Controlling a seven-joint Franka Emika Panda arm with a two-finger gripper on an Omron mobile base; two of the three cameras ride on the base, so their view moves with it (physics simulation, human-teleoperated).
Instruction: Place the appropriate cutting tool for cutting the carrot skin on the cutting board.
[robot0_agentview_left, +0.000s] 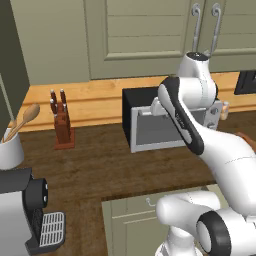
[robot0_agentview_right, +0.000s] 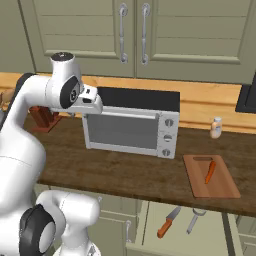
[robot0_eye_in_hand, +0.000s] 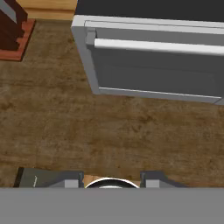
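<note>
Two tools lie side by side in the open drawer (robot0_agentview_right: 200, 230): the peeler (robot0_agentview_right: 194, 220) and an orange-handled knife (robot0_agentview_right: 167, 221). We judge a mistaken pick likely. The gripper (robot0_eye_in_hand: 112, 178) holds nothing, jaws apart, well away from the cutting board (robot0_agentview_right: 220, 186).

Domestic kitchen: dark wooden countertop (robot0_agentview_right: 115, 167) carrying boxy silver toaster oven (robot0_agentview_right: 131, 127); grey-green panelled cabinets (robot0_agentview_right: 150, 35) above it, brown wooden knife block (robot0_agentview_left: 63, 125) left.
</note>
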